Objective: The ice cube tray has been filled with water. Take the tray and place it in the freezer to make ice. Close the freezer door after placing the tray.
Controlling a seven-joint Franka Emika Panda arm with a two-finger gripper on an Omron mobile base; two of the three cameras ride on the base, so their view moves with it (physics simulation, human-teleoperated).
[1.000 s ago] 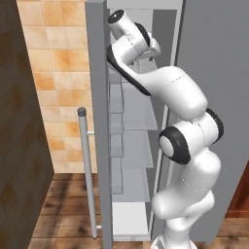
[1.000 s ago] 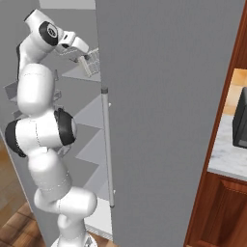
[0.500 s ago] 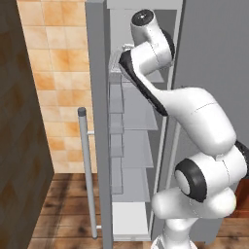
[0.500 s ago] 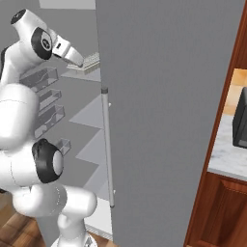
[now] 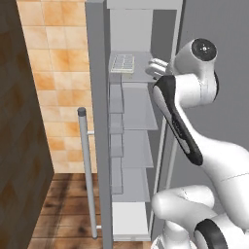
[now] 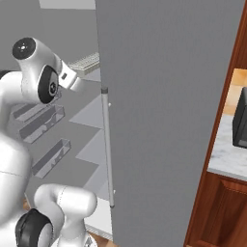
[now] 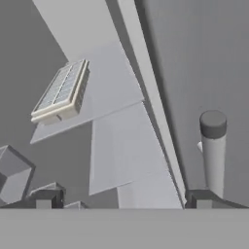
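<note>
The ice cube tray (image 5: 122, 63) lies flat on the top white shelf (image 5: 137, 73) inside the freezer (image 5: 141, 146), toward the shelf's left side, and nothing grips it. The hand (image 5: 156, 68) is released, its fingers spread wide and empty, just to the right of the tray at the shelf's near right edge. The freezer door (image 5: 99, 126) stands open at the left with its bar handle (image 5: 87, 170) on the outside and clear bins (image 6: 46, 123) on its inner face.
</note>
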